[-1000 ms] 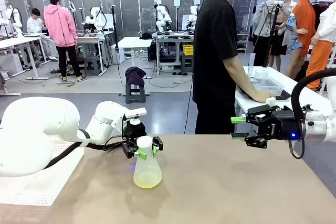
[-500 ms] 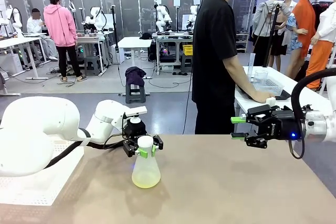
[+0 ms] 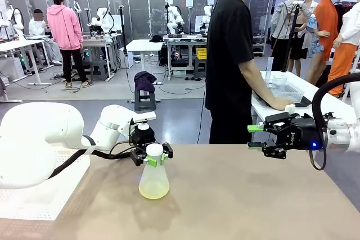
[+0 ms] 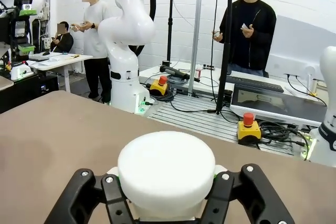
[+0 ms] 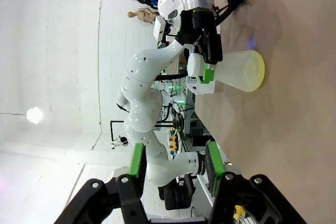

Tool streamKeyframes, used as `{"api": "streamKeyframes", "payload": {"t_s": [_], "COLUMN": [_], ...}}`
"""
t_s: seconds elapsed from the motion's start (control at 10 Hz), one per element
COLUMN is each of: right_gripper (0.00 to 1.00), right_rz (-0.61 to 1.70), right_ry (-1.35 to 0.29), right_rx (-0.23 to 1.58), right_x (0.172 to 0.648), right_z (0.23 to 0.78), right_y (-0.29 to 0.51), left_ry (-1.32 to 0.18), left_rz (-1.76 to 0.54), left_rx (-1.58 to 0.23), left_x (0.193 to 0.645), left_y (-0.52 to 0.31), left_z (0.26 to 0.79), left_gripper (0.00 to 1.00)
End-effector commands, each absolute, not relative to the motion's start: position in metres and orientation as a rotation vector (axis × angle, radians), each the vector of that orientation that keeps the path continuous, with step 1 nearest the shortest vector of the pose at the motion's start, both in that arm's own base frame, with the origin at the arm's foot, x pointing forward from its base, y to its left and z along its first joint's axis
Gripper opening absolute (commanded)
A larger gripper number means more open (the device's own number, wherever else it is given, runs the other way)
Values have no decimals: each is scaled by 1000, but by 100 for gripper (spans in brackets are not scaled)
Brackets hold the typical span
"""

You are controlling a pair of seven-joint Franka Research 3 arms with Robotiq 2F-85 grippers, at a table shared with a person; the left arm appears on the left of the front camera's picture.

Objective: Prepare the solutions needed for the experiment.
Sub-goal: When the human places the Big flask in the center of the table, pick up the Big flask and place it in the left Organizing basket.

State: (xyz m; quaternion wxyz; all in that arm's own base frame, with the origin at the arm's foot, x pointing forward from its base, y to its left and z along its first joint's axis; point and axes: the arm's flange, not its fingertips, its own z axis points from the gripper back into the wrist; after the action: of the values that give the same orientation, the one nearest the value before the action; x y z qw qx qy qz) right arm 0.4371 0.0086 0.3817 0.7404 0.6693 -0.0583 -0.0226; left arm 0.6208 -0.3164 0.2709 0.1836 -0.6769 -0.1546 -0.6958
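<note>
A translucent conical flask point(image 3: 154, 179) with a white cap point(image 4: 166, 167) holds the solutions point(image 3: 153, 193), a shallow pale yellow-green layer at its bottom. My left gripper point(image 3: 153, 159) is shut on the flask's neck just under the cap, left of the table's middle. I cannot tell whether the flask's base touches the tabletop or hangs just above it. The right wrist view shows the same flask point(image 5: 242, 71) sideways, held by the left gripper point(image 5: 202, 70). My right gripper point(image 3: 255, 137) hovers at the table's far right, open, with nothing between its green-padded fingers point(image 5: 137, 162).
The brown table point(image 3: 253, 206) is bare to the right of the flask. A white perforated pad point(image 3: 34, 198) lies at the near left. A person in a black shirt point(image 3: 230, 54) stands beyond the far edge, turned toward a side table point(image 3: 306, 91) with clear containers.
My left gripper has carried the flask slightly to the left and a touch higher in the picture. The right arm has stayed still.
</note>
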Motion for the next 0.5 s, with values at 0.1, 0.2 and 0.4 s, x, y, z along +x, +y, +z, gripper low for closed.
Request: {"api": "streamKeyframes", "payload": {"t_s": [0.1, 0.2, 0.4], "right_gripper": [58, 58, 58], "right_rz": [-46, -46, -46], "right_ry": [-128, -128, -128], "right_rx": [1472, 1472, 1472], "right_x": [437, 437, 437], "right_z": [383, 383, 383], "right_y": [8, 8, 8], "left_ry": [-424, -440, -462], "left_rz": [-1941, -1973, -2033], "left_rx": [-1943, -1919, -1837], "left_x": [633, 633, 631], "left_y": [-311, -307, -298], "left_z": [295, 309, 349], "left_gripper": [0, 0, 0]}}
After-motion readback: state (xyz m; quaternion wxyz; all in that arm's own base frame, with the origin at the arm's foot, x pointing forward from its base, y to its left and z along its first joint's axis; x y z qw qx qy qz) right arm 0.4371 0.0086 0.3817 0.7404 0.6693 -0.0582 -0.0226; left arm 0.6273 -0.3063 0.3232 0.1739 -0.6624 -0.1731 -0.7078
